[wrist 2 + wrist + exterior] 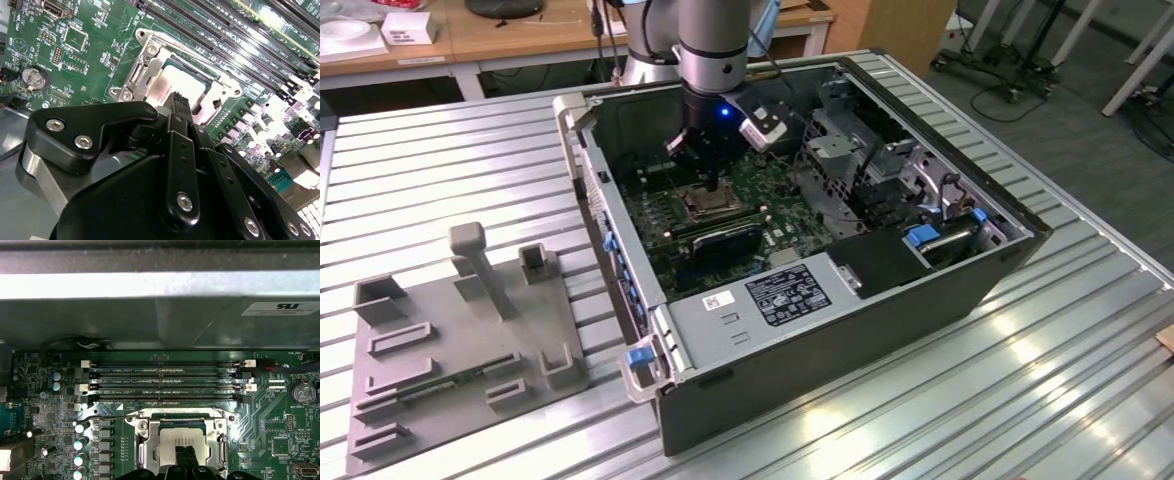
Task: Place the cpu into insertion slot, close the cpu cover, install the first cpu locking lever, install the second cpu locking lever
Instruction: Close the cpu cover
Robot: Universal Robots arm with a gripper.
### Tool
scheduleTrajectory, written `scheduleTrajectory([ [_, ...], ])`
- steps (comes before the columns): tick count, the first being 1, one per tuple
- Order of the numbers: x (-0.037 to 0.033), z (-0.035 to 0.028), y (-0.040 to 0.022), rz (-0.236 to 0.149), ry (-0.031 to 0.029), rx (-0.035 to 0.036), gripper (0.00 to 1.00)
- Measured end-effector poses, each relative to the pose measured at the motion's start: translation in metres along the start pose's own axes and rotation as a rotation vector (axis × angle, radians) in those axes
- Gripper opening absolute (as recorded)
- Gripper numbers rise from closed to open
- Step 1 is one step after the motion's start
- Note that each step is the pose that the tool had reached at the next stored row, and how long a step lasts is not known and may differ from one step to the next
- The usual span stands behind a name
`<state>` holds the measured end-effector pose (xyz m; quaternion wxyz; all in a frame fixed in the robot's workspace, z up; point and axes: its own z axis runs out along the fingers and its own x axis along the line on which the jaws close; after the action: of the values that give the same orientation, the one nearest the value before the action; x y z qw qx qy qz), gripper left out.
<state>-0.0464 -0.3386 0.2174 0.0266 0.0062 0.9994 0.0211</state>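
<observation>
The pale silvery cpu lies flat in the insertion slot on the green motherboard. Around it lies the cpu cover, a silvery frame that looks folded down, with the chip showing through its cut-out. My gripper points straight down at the chip's middle. Its two black fingers are pressed together, their tips at or just above the chip's top, with nothing held between them. A thin wire locking lever sticks out sideways beside the slot.
The board sits deep in an open computer case with tall walls. Long memory slots run just beyond the socket, and a coin battery lies nearby. A power supply and drive cage flank the board. A grey fixture plate lies outside.
</observation>
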Motion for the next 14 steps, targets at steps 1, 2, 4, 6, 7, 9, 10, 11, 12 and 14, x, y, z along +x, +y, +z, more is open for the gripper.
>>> scheduleTrajectory([
  [1,0.0,0.0,0.0,0.0,0.0,0.0,0.11],
  [2,0.0,0.0,0.0,0.0,-0.0001,-0.0001,0.11],
  [4,0.0004,0.0001,0.0,0.0,-0.0002,-0.0002,0.11],
  [6,0.002,0.0003,0.0,0.0,-0.0005,-0.0004,0.11],
  [7,0.0037,0.0003,0.0,0.0,-0.0007,-0.0002,0.11],
  [9,0.0081,0.0006,-0.0001,0.0,-0.0012,-0.0002,0.11],
  [10,0.0106,0.0007,-0.0002,0.0,-0.0015,-0.0002,0.11],
  [11,0.0133,0.0009,-0.0002,0.0,-0.0019,-0.0002,0.11],
  [12,0.0157,0.001,-0.0002,0.0,-0.0021,-0.0002,0.11],
  [14,0.0188,0.0013,-0.0002,0.0,-0.0023,-0.0003,0.11],
])
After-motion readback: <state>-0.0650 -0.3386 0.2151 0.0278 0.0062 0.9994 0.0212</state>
